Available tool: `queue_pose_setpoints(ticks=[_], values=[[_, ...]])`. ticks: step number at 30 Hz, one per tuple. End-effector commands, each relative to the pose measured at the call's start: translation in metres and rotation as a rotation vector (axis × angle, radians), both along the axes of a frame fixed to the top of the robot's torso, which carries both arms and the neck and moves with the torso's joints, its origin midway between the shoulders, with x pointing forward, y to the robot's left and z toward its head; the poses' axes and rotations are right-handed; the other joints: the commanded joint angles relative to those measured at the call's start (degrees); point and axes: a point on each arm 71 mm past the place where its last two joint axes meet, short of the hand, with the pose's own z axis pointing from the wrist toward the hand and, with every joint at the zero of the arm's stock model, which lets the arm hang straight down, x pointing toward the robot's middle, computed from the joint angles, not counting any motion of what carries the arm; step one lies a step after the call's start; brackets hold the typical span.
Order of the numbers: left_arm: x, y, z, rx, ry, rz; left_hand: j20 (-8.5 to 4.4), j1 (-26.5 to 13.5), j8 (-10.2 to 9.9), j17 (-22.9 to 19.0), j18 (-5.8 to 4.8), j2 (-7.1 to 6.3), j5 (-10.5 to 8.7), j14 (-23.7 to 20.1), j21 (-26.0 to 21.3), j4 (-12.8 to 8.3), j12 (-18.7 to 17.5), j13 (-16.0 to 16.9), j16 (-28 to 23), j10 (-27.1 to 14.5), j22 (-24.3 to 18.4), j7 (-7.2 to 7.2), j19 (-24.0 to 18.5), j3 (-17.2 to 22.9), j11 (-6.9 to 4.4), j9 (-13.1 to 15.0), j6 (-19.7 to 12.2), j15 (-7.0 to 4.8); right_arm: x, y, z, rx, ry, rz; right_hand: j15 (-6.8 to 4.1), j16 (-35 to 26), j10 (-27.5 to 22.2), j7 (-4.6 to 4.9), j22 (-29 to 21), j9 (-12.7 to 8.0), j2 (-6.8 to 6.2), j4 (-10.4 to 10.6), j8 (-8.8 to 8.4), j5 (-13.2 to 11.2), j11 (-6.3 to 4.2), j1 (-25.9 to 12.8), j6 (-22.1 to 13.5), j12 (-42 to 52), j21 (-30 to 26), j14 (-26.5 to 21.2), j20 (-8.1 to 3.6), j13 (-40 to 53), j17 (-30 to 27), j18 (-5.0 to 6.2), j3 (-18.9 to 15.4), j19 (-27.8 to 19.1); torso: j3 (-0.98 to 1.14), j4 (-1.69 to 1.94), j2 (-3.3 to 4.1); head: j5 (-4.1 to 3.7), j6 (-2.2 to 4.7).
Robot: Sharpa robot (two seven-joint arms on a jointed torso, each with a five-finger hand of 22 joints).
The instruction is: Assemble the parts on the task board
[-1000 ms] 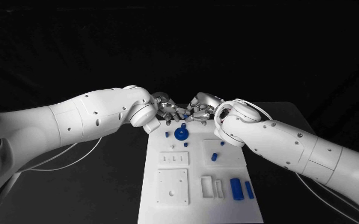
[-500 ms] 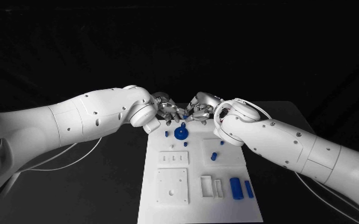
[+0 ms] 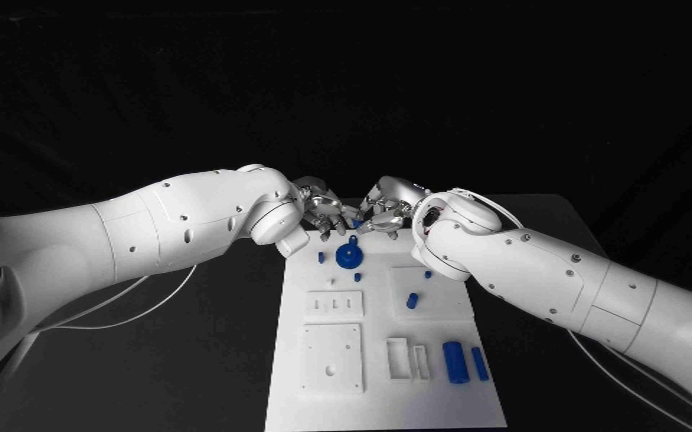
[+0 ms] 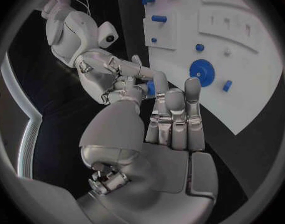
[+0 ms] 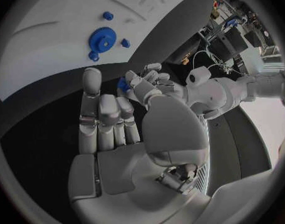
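Observation:
Both hands meet fingertip to fingertip just above the far end of the white task board (image 3: 450,402). My left hand (image 3: 325,208) and right hand (image 3: 387,208) both touch a small blue part (image 3: 356,222), pinched between their fingertips. The left wrist view shows that part (image 4: 151,88) between my own fingers (image 4: 172,104) and the right hand (image 4: 120,79). In the right wrist view the same part (image 5: 123,84) sits between my right hand (image 5: 111,129) and the left hand (image 5: 151,82). A blue gear (image 3: 349,257) lies on the board right below the hands.
Small blue pegs (image 3: 322,259) (image 3: 413,301) and two blue cylinders (image 3: 454,363) lie on the board. White raised blocks (image 3: 333,357) (image 3: 398,358) stand on its near half. Pale cables (image 3: 130,302) trail over the black table on the left.

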Motion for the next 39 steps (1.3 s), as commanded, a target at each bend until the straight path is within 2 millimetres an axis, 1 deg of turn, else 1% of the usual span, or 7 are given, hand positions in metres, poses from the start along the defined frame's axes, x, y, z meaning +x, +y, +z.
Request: queue_pose_setpoints(ticks=[1, 5, 10, 19, 26, 32, 39], values=[[0.0, -0.005, 0.003, -0.026, -0.027, -0.008, -0.01, -0.7, 0.2, 0.2, -0.41, 0.08, 0.62, 0.3, -0.5, -7.1, 0.4, 0.1, 0.4, 2.2, 0.5, -0.54, 0.5, 6.8, -0.27, 1.0, 0.9, -0.27, -0.002, 0.006, 0.001, 0.006, -0.003, 0.028, -0.18, -0.3, -0.1, -0.18, -0.1, 0.2, 0.19, 0.5, 0.19, 0.4, -0.32, -0.2, 0.8, -0.3, 0.0, 0.4, -0.27, 0.0, 0.0, -0.01, 0.0, 2.2, -0.02, 0.02, 0.01, 0.04, -0.03], [0.0, -0.005, 0.003, -0.031, -0.027, -0.007, -0.11, -0.9, 0.2, 0.4, -0.39, -0.12, 1.63, 0.4, -0.7, -7.6, 0.8, 0.2, 0.6, 2.3, 1.0, -0.67, 0.7, 7.1, -0.39, 1.9, 1.3, -0.38, -0.002, 0.006, 0.001, 0.008, -0.003, 0.026, -0.2, -0.4, -0.2, -0.25, -0.3, 0.1, -0.04, 0.8, 0.14, 0.5, -0.34, -0.4, 0.7, -0.4, -0.2, 0.4, -0.31, -0.2, -0.1, -0.08, -0.7, 2.2, 0.0, 0.02, -0.01, 0.09, -0.04], [-0.001, -0.004, 0.002, -0.033, -0.016, -0.01, -0.25, -1.3, 0.2, 0.7, -0.38, -0.43, 3.37, 0.7, -0.9, -8.1, 1.3, 0.1, 0.7, 2.4, 1.6, -0.82, 1.0, 7.6, -0.54, 3.1, 1.8, -0.52, -0.001, 0.005, 0.001, 0.02, -0.007, 0.02, -0.01, -1.1, -0.9, -0.04, -0.7, -0.2, -1.44, 2.1, 0.08, 3.2, -0.1, -1.4, -1.0, -1.3, -0.6, 0.1, -0.17, -1.1, -0.6, -0.08, -4.4, 2.1, -0.02, -0.06, -0.02, 0.1, -0.19], [-0.002, 0.002, 0.0, -0.017, 0.003, -0.024, -0.47, -1.8, 0.2, 1.2, -0.33, -1.24, 5.64, 1.1, -1.1, -9.3, 2.1, -0.1, 1.0, 2.5, 2.3, -1.05, 1.4, 8.2, -0.79, 4.0, 2.6, -0.75, 0.0, -0.002, 0.003, 0.053, -0.039, 0.006, 0.92, -3.6, -3.7, 1.59, -2.2, -0.4, -3.58, 5.2, 0.12, 6.3, 1.12, -0.4, -6.8, -4.3, -2.4, -1.2, 0.7, -4.5, -2.8, 0.5, -13.6, 1.8, 0.02, -0.07, -0.02, 0.17, -0.34], [-0.004, 0.005, -0.001, 0.004, 0.008, -0.041, -0.6, -1.8, 0.2, 1.5, -0.27, -1.81, 6.97, 1.4, -1.3, -10.2, 2.7, -0.4, 1.0, 2.6, 2.8, -1.13, 1.7, 8.5, -0.92, 3.8, 3.2, -0.88, 0.0, -0.01, 0.004, 0.073, -0.06, -0.005, 1.19, -4.0, -4.7, 1.89, -2.7, -0.4, -3.46, 6.4, 0.13, 6.8, 1.38, 1.3, -8.1, -4.9, -3.3, -1.7, 1.1, -6.2, -3.7, 0.94, -16.9, 2.0, 0.08, -0.06, -0.04, 0.24, -0.16], [-0.004, 0.006, -0.001, 0.022, -0.005, -0.043, -0.66, -1.9, 0.2, 1.8, -0.24, -1.88, 7.33, 1.5, -1.6, -10.6, 3.1, -0.8, 0.9, 2.6, 3.4, -1.15, 1.9, 8.7, -0.96, 3.3, 3.5, -0.92, 0.0, -0.018, 0.003, 0.068, -0.055, -0.008, 1.19, -4.0, -5.1, 1.95, -2.7, -0.4, -3.69, 4.7, 0.11, 7.6, 1.38, 1.4, -8.2, -4.9, -3.4, -1.9, 1.05, -6.8, -4.0, 0.83, -15.6, 1.9, 0.1, -0.07, -0.04, 0.43, -0.16], [-0.002, 0.013, -0.001, 0.048, -0.032, -0.015, -0.74, -1.9, 0.2, 1.9, -0.25, -2.03, 7.53, 1.9, -1.9, -10.8, 3.5, -1.1, 0.7, 2.6, 3.7, -1.22, 2.3, 8.6, -1.05, 3.1, 3.7, -1.02, -0.003, -0.038, 0.0, 0.039, -0.031, 0.003, 1.53, -5.0, -7.0, 2.25, -3.1, -0.4, -3.72, 5.0, 0.12, 10.0, 1.73, 2.2, -9.6, -5.9, -4.7, -3.1, 1.44, -8.8, -5.2, 1.14, -21.3, 1.5, 0.04, -0.05, -0.09, 0.58, -0.24]])
